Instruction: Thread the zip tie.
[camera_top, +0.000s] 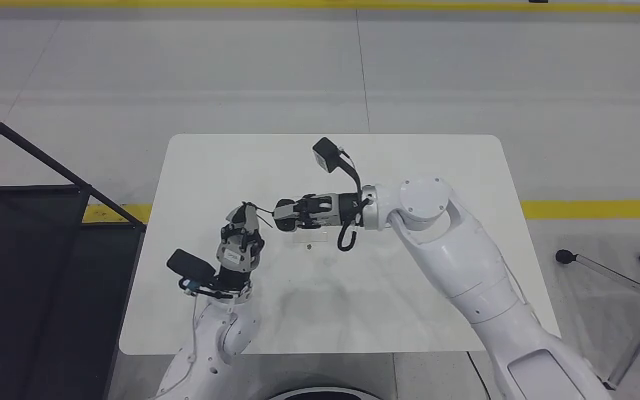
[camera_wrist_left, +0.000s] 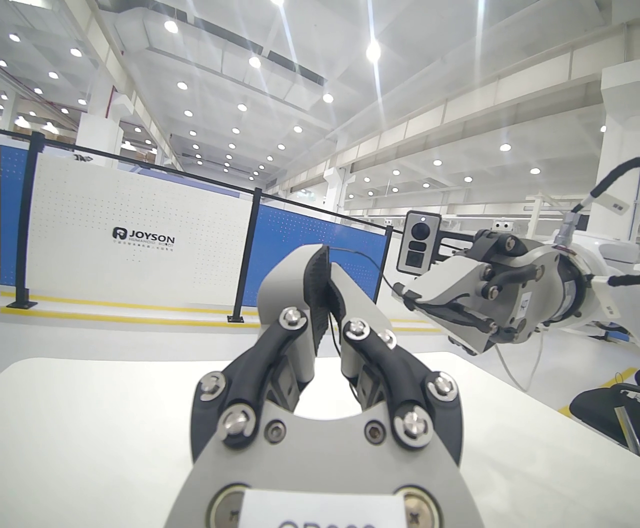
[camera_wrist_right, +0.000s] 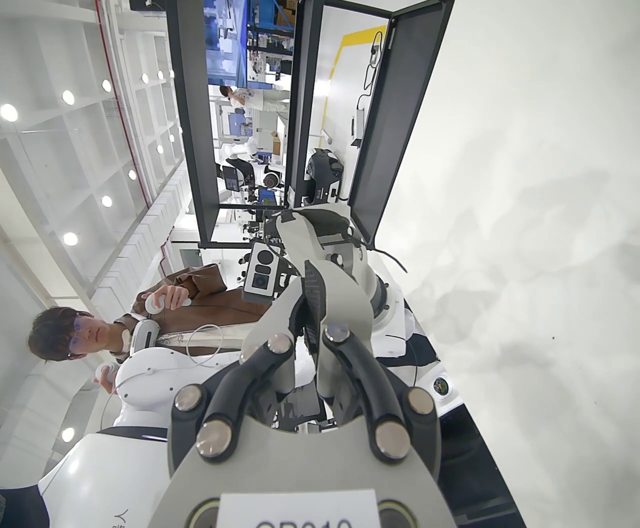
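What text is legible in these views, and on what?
Left sticker on left claw: cut off by the frame edge, unreadable.
Right sticker on right claw: cut off too.
White panel: a brand logo and name, not quoted; the line beneath is too small.
Cable tag: too small.
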